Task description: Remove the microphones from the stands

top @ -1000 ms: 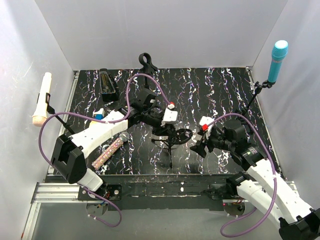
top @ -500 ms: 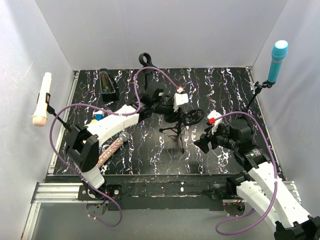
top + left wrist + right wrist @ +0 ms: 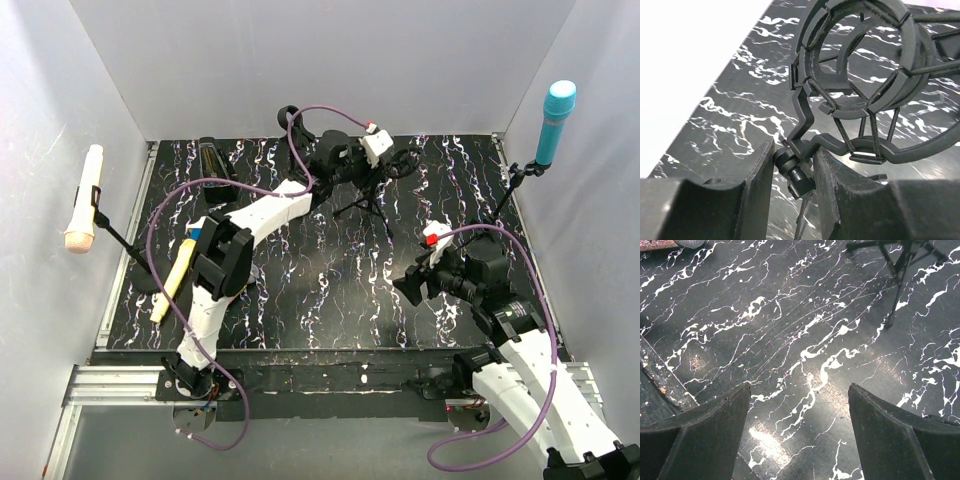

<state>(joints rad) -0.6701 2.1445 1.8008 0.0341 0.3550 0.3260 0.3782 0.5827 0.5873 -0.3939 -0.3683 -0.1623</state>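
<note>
Rear table edge (image 3: 450, 138) runs just behind left gripper (image 3: 794, 156) clamping stand (image 3: 802, 107).

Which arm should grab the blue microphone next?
Right, probably. The right gripper is open and empty, hovering on the same side as the blue microphone. The left gripper is busy, shut on the empty black stand at the far middle.

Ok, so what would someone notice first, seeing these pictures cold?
The left gripper pinches the neck of an empty black shock-mount stand, held out near the far edge of the table. A teal microphone sits clipped high by the right wall and a white microphone by the left wall. The right gripper hovers open over the marbled surface.
</note>
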